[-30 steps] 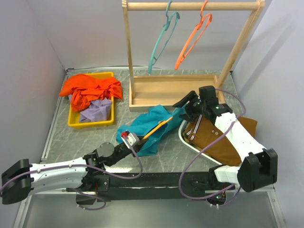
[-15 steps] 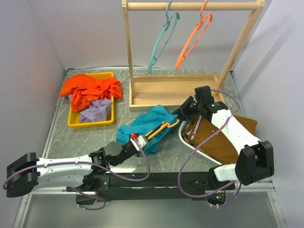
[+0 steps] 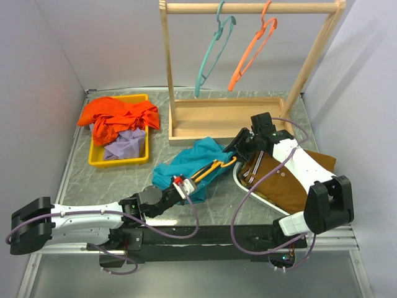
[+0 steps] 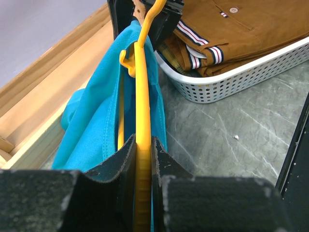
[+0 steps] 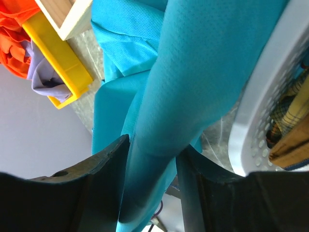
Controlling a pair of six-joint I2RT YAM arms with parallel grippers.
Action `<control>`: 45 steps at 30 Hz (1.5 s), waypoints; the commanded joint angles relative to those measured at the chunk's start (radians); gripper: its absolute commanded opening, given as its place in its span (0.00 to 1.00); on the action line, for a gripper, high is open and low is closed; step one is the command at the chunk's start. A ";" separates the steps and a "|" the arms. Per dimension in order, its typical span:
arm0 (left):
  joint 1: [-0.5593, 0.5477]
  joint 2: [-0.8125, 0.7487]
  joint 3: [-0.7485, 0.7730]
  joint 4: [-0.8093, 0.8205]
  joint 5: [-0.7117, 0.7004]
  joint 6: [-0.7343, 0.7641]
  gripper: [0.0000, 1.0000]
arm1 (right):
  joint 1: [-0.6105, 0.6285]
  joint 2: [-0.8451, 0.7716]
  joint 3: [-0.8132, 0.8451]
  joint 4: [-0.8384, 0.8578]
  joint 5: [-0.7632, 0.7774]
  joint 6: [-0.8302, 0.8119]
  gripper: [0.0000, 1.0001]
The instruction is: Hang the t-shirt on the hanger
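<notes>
Pushed forward, my left gripper (image 4: 143,145), clamped on the thin yellow hanger (image 4: 143,92), now has it deeper in the soft teal t-shirt (image 3: 201,151) mid-worktop. My right gripper (image 5: 150,150) is closing on the cloth; threading looks begun.

The t-shirt (image 3: 201,152) hides little of the hanger (image 3: 217,165) from above.

t-shirt (image 3: 201,152): teal, crumpled | hanger (image 3: 214,166): yellow, tilted, seemingly partly inside shirt
</notes>
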 commanded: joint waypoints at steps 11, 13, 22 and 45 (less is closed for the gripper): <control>-0.006 -0.041 0.063 0.060 -0.059 -0.156 0.34 | 0.034 0.044 0.081 0.088 -0.018 -0.073 0.00; -0.006 -0.047 0.084 0.029 -0.111 -0.237 0.47 | 0.034 0.039 0.084 0.087 -0.014 -0.082 0.00; 0.004 -0.160 0.204 -0.388 -0.246 -0.605 0.86 | 0.031 0.017 0.090 0.084 0.023 -0.153 0.00; 0.063 0.074 0.305 -0.829 -0.242 -0.983 0.72 | 0.036 -0.094 0.084 0.002 0.090 -0.296 0.00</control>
